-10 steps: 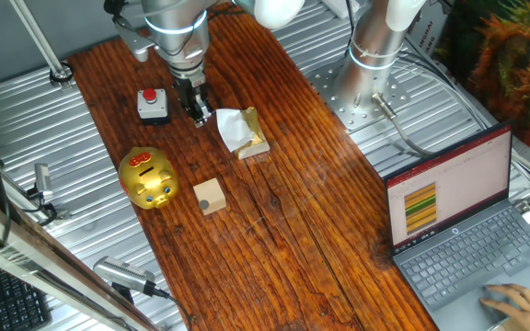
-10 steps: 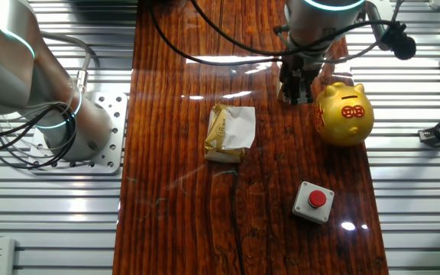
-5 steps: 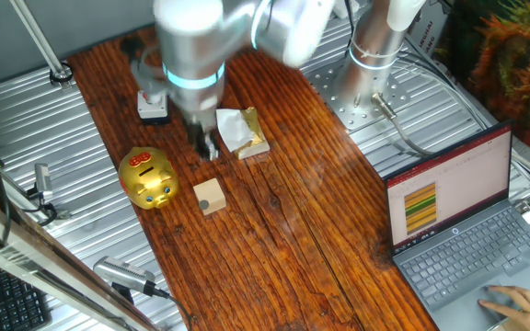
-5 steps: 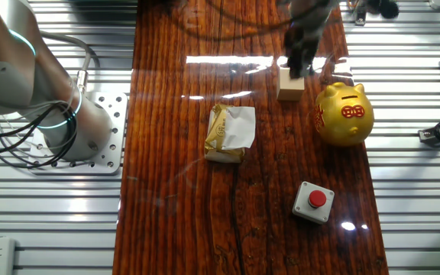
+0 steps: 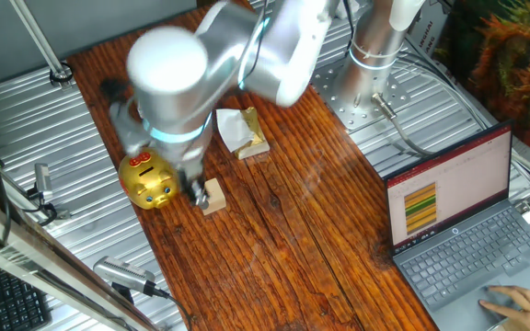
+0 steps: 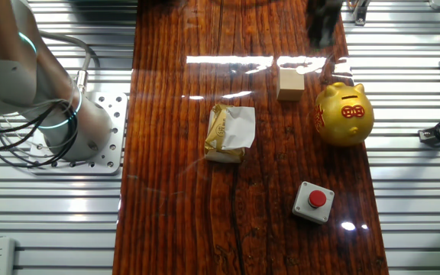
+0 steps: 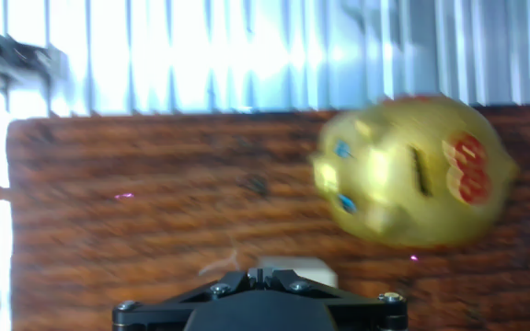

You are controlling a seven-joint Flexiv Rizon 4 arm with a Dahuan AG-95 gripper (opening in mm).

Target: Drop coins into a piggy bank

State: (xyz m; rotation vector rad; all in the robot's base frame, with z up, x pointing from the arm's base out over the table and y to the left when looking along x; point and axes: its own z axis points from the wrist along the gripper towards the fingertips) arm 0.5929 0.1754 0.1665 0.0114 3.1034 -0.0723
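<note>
- Bright, even light; white glare streaks on the desk (image 6: 205, 114).
- Arm (image 5: 191, 83) motion-blurred in one fixed view.
- Hand view smeared; pig (image 7: 408, 175) soft, overexposed top.

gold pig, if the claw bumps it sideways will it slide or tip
The gold pig looks glossy, on polished wood, so it would probably slide. Its rounded body on small feet suggests it could rock or tip. It is likely hollow and light.

My dark wooden table (image 6: 174, 198) carries the gold piggy bank (image 6: 344, 114), a pale wooden cube (image 6: 289, 84) just beside it, a crumpled gold-and-white packet (image 6: 230, 132) and a red button box (image 6: 313, 202).
</note>
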